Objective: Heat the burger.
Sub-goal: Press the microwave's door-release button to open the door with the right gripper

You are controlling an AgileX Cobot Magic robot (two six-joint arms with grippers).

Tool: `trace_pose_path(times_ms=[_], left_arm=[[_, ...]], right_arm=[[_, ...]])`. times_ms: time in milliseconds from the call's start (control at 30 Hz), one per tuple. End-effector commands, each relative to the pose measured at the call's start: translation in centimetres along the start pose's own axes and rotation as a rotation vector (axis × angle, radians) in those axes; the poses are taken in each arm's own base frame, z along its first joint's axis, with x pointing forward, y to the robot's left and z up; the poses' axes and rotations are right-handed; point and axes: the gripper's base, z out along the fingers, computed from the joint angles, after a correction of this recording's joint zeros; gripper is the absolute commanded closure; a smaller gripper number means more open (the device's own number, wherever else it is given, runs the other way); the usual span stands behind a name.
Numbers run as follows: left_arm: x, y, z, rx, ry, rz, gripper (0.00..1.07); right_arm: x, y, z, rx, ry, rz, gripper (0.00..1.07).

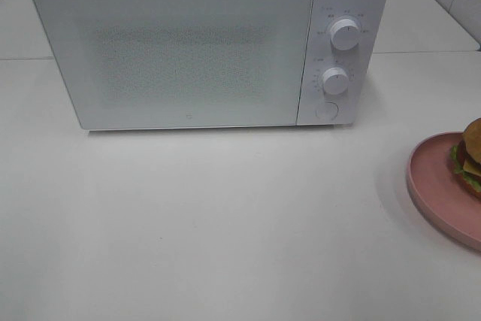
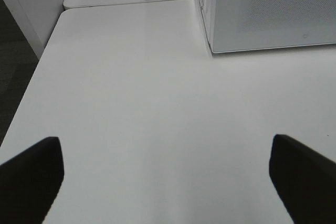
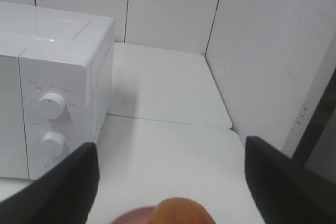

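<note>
The burger (image 1: 470, 158), with brown bun, green lettuce and yellow cheese, sits on a round pink plate (image 1: 434, 182) at the table's right edge, partly cut off. In the right wrist view the bun top (image 3: 181, 211) shows between my right gripper's (image 3: 170, 182) black fingers, which stand wide apart and empty above it. The white microwave (image 1: 188, 43) stands at the back with its door shut. My left gripper (image 2: 168, 177) is open and empty over bare table left of the microwave (image 2: 273, 9). Neither gripper shows in the high view.
The microwave has two round knobs (image 1: 343, 33) and a round button (image 1: 326, 110) on its right panel. White wall panels (image 3: 273, 51) close in behind and to the right. The table's left edge (image 2: 31, 82) drops to a dark floor.
</note>
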Motion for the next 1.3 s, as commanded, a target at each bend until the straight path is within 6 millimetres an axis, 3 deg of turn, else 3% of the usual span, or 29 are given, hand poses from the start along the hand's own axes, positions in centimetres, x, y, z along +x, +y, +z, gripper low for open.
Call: trace_pose_path(times_ms=[33,100,233,400,467,500,533,600,633,667,967,1300], left_arm=[[0.1,-0.1,-0.3,0.002,-0.034,-0.004,0.06],[0.1,-0.1,-0.3,0.002,-0.034,-0.004,0.06],[0.1,-0.1,-0.3,0.002,-0.034,-0.004,0.06],[0.1,-0.1,-0.3,0.002,-0.034,-0.004,0.06],[0.1,-0.1,-0.3,0.002,-0.034,-0.004,0.06],[0.1,-0.1,-0.3,0.002,-0.034,-0.004,0.06],[0.1,-0.1,-0.3,0.002,-0.034,-0.004,0.06],[0.1,-0.1,-0.3,0.002,-0.034,-0.004,0.06],[0.1,-0.1,-0.3,0.002,-0.034,-0.004,0.06],[0.1,-0.1,-0.3,0.002,-0.034,-0.004,0.06],[0.1,-0.1,-0.3,0.002,-0.034,-0.004,0.06],[0.1,-0.1,-0.3,0.002,-0.034,-0.004,0.06]], right_arm=[[0.2,0.4,1.3,-0.017,-0.064,-0.027,0.31],[1.2,1.1,2.8,-0.052,-0.093,-0.034,0.32],[2.2,1.8,4.0,-0.085,-0.123,-0.022,0.36],[3.6,2.7,5.6,-0.135,-0.161,-0.007,0.49],[4.3,3.1,6.6,-0.159,-0.159,-0.001,0.65],[4.3,3.1,6.6,-0.159,-0.159,-0.001,0.65],[4.7,3.3,7.2,-0.171,-0.146,0.004,0.80],[5.0,3.4,7.5,-0.175,-0.136,0.014,0.86],[5.3,3.5,8.2,-0.176,-0.119,0.045,0.99],[5.4,3.5,8.4,-0.176,-0.115,0.055,1.05],[6.4,4.2,10.7,-0.212,-0.095,0.095,1.07],[8.8,5.3,13.6,-0.257,-0.013,0.184,1.07]])
